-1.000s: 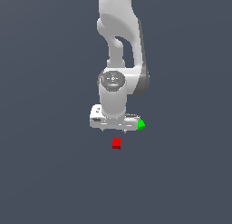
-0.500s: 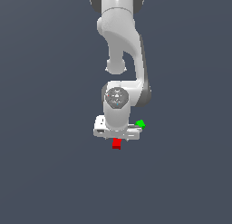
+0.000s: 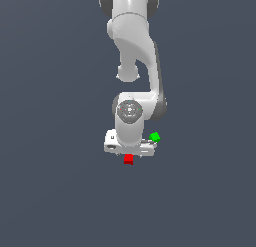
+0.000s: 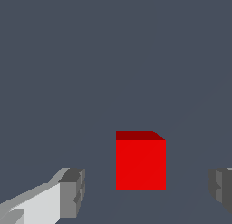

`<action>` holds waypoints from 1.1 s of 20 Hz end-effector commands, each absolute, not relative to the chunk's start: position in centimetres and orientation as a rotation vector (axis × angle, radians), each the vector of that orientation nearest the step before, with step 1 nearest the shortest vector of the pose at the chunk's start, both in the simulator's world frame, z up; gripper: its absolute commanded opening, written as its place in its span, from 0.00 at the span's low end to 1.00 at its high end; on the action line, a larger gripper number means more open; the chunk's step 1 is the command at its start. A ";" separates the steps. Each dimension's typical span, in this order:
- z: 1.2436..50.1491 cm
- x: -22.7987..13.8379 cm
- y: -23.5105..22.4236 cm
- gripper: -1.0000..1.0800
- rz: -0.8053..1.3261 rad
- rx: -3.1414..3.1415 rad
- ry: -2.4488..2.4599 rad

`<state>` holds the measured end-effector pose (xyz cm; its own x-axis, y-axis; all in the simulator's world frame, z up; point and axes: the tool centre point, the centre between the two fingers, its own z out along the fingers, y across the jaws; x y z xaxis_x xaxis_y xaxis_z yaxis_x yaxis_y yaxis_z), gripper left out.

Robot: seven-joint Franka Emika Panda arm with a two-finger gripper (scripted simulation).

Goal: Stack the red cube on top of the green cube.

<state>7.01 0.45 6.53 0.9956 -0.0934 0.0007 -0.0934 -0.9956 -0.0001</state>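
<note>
The red cube [image 3: 128,160] rests on the dark grey floor just below the white gripper [image 3: 129,154], whose hand hides the cube's top edge in the exterior view. In the wrist view the red cube [image 4: 140,161] lies between the two grey fingertips [image 4: 72,191], with a gap on each side, so the gripper [image 4: 147,191] is open and touches nothing. The green cube [image 3: 155,137] sits on the floor behind the hand, toward the exterior view's right, partly covered by it. It does not appear in the wrist view.
The white arm [image 3: 132,51] rises from the hand to the top of the exterior view. Plain dark grey floor [image 3: 60,191] spreads on all sides, with no other objects in sight.
The arm has come down: the hand has dropped toward the red cube and now overlaps its top. Neither cube has moved.
</note>
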 end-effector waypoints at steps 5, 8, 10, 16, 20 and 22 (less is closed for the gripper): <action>3.5 7.0 0.5 0.96 0.000 -3.138 0.147; 2.4 7.0 0.5 0.96 0.000 -3.138 0.147; 2.0 7.0 0.5 0.96 0.000 -3.138 0.147; 2.0 7.1 0.5 0.00 0.000 -3.138 0.147; 2.0 7.1 0.5 0.00 0.000 -3.138 0.147; 2.0 7.1 0.5 0.00 0.000 -3.138 0.147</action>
<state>7.09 0.46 1.96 0.9956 -0.0938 -0.0007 -0.0938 -0.9956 0.0001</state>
